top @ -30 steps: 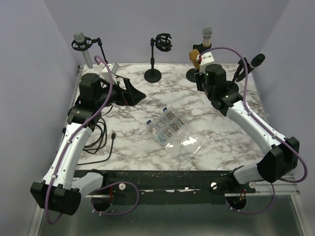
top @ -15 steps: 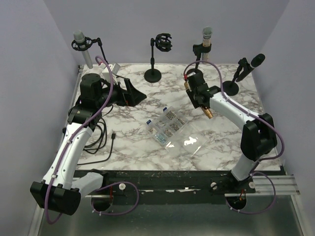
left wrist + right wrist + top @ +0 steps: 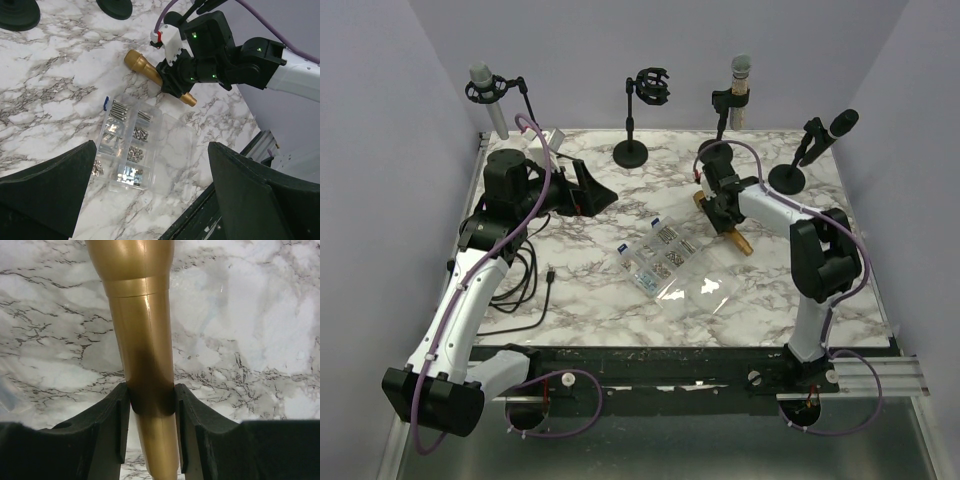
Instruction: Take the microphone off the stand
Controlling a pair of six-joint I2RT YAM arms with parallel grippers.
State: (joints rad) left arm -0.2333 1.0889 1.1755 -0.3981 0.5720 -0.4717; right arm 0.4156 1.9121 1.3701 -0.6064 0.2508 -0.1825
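The gold microphone (image 3: 739, 241) is off any stand, held nearly flat just over the marble table (image 3: 580, 290) next to the parts box. My right gripper (image 3: 720, 207) is shut on its slim shaft (image 3: 147, 340); the pads (image 3: 121, 412) press both sides. In the left wrist view the gold microphone (image 3: 142, 65) sticks out on both sides of the right gripper (image 3: 175, 82). My left gripper (image 3: 592, 193) is open and empty at the table's left, its fingers (image 3: 45, 192) wide apart. Whether the microphone touches the table I cannot tell.
A clear parts box (image 3: 658, 254) of screws lies mid-table. At the back stand an empty shock-mount stand (image 3: 649, 90), a stand holding a grey-headed microphone (image 3: 740, 78), a black microphone (image 3: 840, 124) at right and a grey one (image 3: 485, 90) at left. A black cable (image 3: 534, 288) lies left.
My right arm swung from the back stand down, carrying the gold microphone to just above the table beside the parts box. The left arm has not moved.
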